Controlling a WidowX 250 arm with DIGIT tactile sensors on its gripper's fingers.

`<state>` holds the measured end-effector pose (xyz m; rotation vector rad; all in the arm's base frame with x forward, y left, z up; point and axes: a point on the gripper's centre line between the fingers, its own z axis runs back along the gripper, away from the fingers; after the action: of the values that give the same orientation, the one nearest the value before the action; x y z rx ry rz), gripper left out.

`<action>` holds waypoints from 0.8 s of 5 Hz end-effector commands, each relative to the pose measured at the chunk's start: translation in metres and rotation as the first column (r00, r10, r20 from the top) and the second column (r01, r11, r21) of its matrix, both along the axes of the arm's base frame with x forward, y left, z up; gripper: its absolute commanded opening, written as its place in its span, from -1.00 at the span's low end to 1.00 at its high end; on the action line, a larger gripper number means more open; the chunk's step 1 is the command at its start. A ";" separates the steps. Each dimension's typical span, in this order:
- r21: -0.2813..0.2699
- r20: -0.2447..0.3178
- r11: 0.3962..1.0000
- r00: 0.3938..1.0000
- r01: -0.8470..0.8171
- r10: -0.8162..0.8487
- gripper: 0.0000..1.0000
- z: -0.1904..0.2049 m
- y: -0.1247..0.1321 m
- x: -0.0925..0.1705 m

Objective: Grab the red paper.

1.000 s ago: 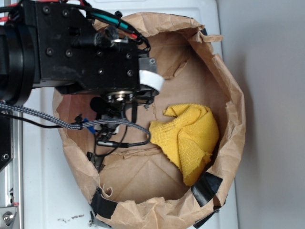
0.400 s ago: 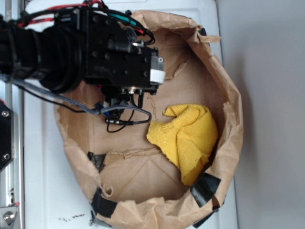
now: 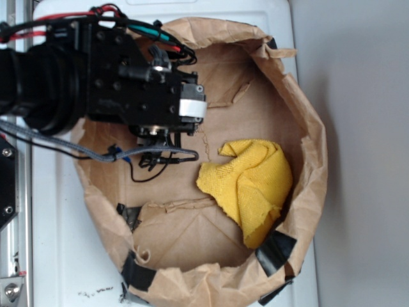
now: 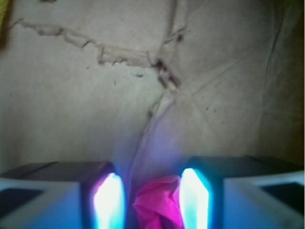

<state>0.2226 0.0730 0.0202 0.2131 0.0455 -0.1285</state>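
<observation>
We see the red paper (image 4: 159,202) sitting between the two glowing fingers (image 4: 110,200) of the tool (image 4: 152,200), low in the wrist view. It looks pinkish there, soft and crumpled. The fingers stand narrow, close on each side of it, but we cannot tell if they squeeze it yet. In the outside view the arm hides it. We think the light wad could slip out if the tool only pinches its edge. The tool could also snag the torn, wrinkly brown paper bag (image 3: 313,147) under it. The yellow cloth (image 3: 249,185), woven and folded, lies well apart.
</observation>
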 end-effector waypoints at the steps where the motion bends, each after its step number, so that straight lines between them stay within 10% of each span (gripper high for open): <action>1: -0.147 0.105 0.989 0.994 0.027 -0.011 -1.00 0.077 -0.007 0.012; 3: -0.297 0.149 0.955 0.989 0.024 0.021 -1.00 0.145 -0.005 0.024; 4: -0.284 0.130 0.959 0.991 0.019 0.019 0.01 0.136 -0.005 0.026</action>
<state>0.2492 0.0594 0.1451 -0.0825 -0.0653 -0.1287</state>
